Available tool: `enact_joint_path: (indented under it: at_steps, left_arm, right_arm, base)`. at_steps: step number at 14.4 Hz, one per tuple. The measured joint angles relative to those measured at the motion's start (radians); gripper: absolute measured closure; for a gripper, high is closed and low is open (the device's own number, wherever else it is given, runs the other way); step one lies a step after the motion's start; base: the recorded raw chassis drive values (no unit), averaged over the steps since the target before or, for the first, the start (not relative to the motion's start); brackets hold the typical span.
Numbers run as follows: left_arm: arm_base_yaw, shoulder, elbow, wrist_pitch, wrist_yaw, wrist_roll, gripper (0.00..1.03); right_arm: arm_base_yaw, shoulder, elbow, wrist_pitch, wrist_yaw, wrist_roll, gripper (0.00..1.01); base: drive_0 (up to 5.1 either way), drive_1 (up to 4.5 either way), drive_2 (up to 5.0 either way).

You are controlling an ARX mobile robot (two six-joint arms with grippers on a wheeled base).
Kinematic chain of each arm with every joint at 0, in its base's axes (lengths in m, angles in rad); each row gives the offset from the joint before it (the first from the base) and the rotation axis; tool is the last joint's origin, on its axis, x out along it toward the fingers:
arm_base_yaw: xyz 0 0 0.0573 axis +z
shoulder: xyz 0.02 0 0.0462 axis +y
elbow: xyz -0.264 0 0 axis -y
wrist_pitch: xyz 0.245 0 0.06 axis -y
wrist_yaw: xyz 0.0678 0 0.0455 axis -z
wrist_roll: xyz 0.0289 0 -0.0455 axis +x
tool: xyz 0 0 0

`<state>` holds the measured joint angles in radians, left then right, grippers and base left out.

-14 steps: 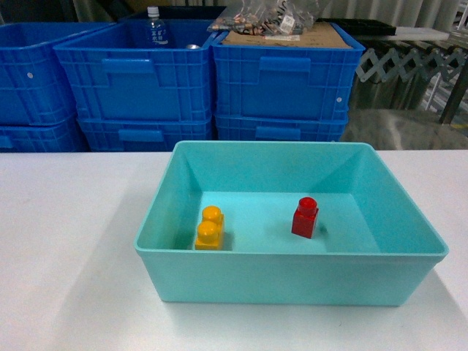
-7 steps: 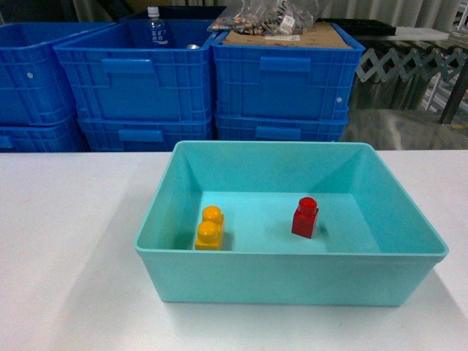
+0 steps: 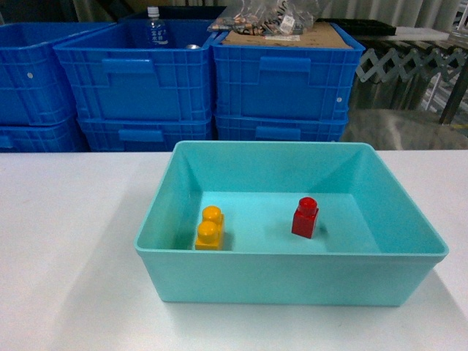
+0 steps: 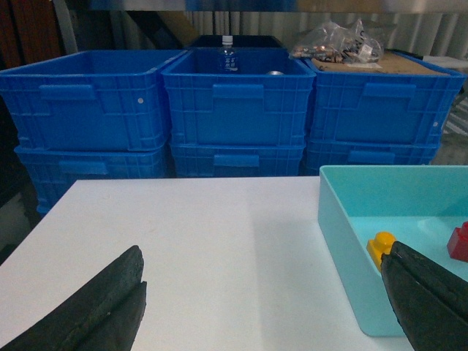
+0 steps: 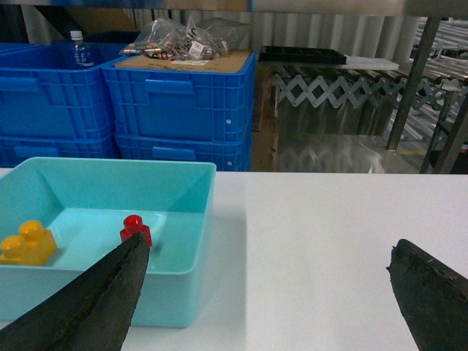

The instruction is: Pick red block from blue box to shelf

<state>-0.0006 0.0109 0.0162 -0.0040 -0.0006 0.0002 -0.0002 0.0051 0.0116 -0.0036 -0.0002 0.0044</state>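
The red block (image 3: pixel 305 217) stands upright, stud up, on the floor of the blue box (image 3: pixel 292 281), right of the middle. In the left wrist view the block (image 4: pixel 459 241) shows at the right edge, inside the box (image 4: pixel 344 248). My left gripper (image 4: pixel 263 263) is open over bare table, left of the box. My right gripper (image 5: pixel 268 248) is open over bare table, right of the box (image 5: pixel 172 285), with the block (image 5: pixel 135 228) just past its left fingertip. Neither gripper holds anything. The steel shelf (image 5: pixel 413 80) stands beyond the table at the far right.
An orange-yellow two-stud brick (image 3: pixel 209 227) lies in the box's left half. Stacked dark blue crates (image 3: pixel 139 80) stand behind the white table (image 3: pixel 66 241); one holds a bottle (image 3: pixel 154 25), another carries cardboard and plastic bags (image 3: pixel 274 18). A folding metal lattice (image 5: pixel 329 91) stands behind the table.
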Motion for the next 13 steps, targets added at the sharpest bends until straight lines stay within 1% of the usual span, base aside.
enact_joint_path:
  at_steps: [13]
  left_arm:
    - [0.000,0.000,0.000,0.000,0.000,0.000,0.05]
  right_arm:
    - [0.000,0.000,0.000,0.000,0.000,0.000,0.03]
  base:
    - [0.0,0.00,0.0]
